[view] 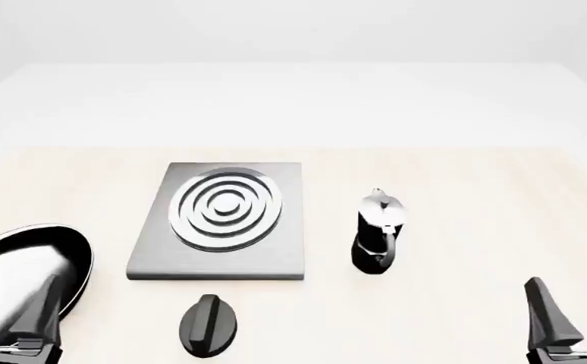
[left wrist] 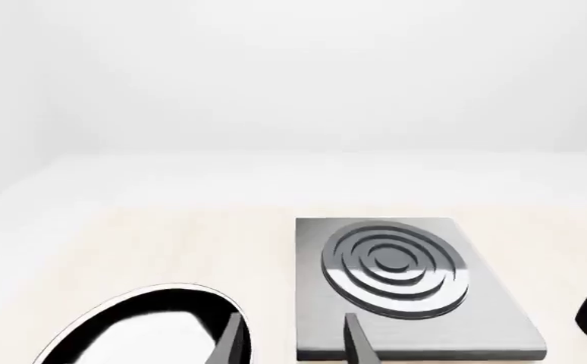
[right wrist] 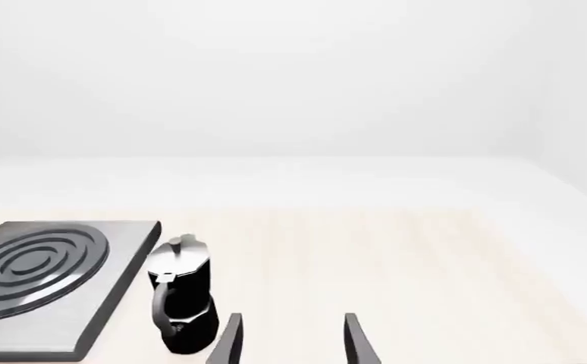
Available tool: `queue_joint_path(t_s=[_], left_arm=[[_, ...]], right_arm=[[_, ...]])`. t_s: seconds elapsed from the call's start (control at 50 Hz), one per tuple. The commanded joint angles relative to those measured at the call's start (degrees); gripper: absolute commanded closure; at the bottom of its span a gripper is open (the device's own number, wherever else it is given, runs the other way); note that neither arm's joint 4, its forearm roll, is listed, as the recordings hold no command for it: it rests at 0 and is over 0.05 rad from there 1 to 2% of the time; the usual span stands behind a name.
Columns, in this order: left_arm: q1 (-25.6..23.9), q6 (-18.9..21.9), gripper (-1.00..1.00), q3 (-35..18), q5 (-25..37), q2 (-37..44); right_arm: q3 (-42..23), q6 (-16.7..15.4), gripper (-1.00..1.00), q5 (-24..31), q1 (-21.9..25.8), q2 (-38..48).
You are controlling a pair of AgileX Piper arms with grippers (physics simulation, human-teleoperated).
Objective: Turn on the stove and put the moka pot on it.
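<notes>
Nearest the camera in the front view, both arms sit at the desk's (view: 475,197) near edge with nothing held. The left gripper (view: 10,307) has its jaws spread, and so does the right gripper (view: 575,311); each wrist view confirms an open gap between the two fingers.

Next out, the knob (view: 209,324), a black oval with a raised ridge running roughly near to far, lies on the desk just in front of the stove's near edge, apart from the slab. It sits ahead and to the right of the left jaws, and that arm is judged the nearer one for the switching step. The frying pan (view: 30,265), glossy black, lies directly beneath the left jaws.

Further on, the moka pot (view: 378,231) stands upright just beside the stove's right edge, not touching it, ahead and left of the right jaws; the right arm is nearer. Its long axis is vertical: black faceted base, shiny silver top, small lid knob.

The stove (view: 284,254), a flat grey slab with concentric silver rings, carries nothing. Neither step appears begun.
</notes>
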Motion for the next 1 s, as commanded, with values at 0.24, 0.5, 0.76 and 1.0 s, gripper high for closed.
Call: queue_joint_path(t_s=[0.24,0.5,0.76,1.0], left_arm=[[-5.55,-0.48,-1.0,-15.55,-4.0,36.77],[-12.5,-0.95,-1.0,-25.14,9.38,42.01],[-17.71,-0.74,-1.0,-27.01,13.67,47.55],[-22.0,-3.48,-1.0,-30.04,15.97,52.34]], right_arm=[[0.0,1.54,-1.0,-1.49,0.07,2.27],[0.04,1.33,-1.0,-2.24,0.13,3.58],[0.05,1.32,-1.0,-3.45,0.5,5.16],[0.04,1.38,-1.0,-4.4,0.48,6.41]])
